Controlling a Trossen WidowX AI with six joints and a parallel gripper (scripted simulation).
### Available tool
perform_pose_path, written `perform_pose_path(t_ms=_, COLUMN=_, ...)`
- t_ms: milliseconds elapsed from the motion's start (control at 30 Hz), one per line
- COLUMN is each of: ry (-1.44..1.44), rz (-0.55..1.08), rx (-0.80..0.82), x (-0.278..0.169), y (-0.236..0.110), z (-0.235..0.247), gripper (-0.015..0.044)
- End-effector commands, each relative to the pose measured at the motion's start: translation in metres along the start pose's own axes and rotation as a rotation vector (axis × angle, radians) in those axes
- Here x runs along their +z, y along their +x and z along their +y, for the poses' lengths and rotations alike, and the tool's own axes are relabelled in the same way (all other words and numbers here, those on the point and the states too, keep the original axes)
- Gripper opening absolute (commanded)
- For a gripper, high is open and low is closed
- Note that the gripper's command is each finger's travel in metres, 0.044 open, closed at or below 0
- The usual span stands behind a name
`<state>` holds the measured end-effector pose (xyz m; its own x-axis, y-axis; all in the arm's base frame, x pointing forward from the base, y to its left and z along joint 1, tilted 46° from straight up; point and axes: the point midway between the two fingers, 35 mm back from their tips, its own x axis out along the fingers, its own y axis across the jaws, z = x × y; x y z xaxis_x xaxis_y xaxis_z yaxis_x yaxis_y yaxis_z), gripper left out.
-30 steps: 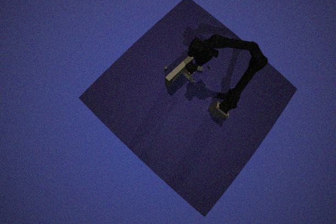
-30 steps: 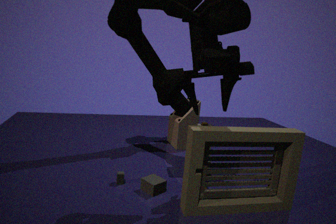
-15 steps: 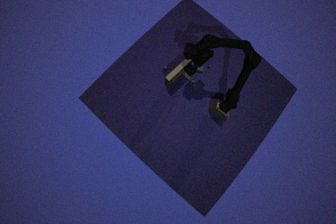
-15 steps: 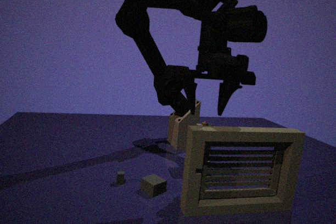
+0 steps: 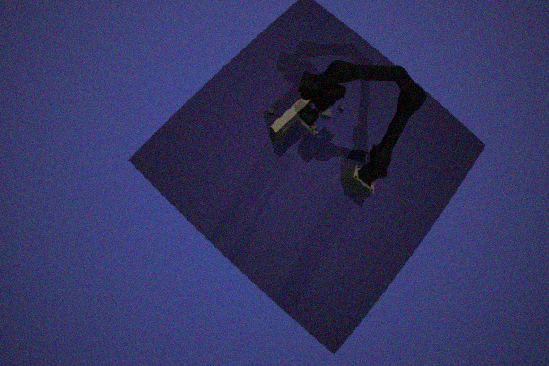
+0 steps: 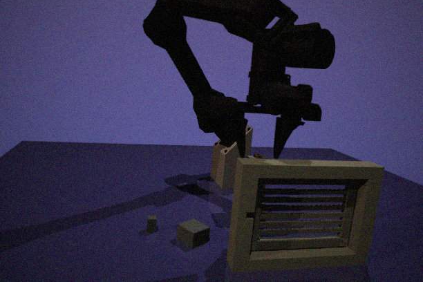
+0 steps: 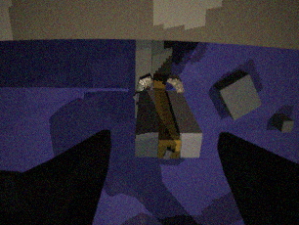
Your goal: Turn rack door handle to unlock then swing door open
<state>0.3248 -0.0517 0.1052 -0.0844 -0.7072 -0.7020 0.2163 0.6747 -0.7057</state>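
The pale tan frame (image 5: 289,116) (image 6: 370,206) (image 7: 73,20) stands upright. Its slatted door (image 6: 301,243) shows inside the opening in the exterior view and looks closed. The upright handle (image 6: 257,155) (image 7: 167,117), gold with grey and white parts, is on the far side of the frame there; most of it is hidden. My gripper (image 6: 259,156) (image 7: 165,139) is open and points down. In the wrist view the handle lies between the two spread fingers, with a gap on each side, and seems to be below the tips. No contact shows.
A larger grey block (image 5: 326,113) (image 6: 193,233) (image 7: 240,97) and a small one (image 5: 341,108) (image 6: 151,224) (image 7: 285,125) stand beside the frame. Another small block (image 5: 271,110) is across the frame. The tan arm mount (image 5: 352,178) (image 6: 221,168) stands behind.
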Motion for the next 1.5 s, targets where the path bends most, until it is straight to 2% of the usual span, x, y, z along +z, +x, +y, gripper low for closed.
perform_pose_path(t_ms=0, ry=-0.004, rz=0.002, rx=-0.004, x=-0.001, y=0.008, z=0.000, gripper=0.0285)
perform_pose_path(t_ms=800, ry=-0.003, rz=0.002, rx=-0.008, x=-0.003, y=0.044, z=-0.002, gripper=0.0285)
perform_pose_path(t_ms=1033, ry=-0.003, rz=0.002, rx=-0.008, x=-0.003, y=0.044, z=-0.002, gripper=0.0101)
perform_pose_path(t_ms=1467, ry=-0.003, rz=0.002, rx=-0.008, x=-0.003, y=0.044, z=-0.002, gripper=0.0014)
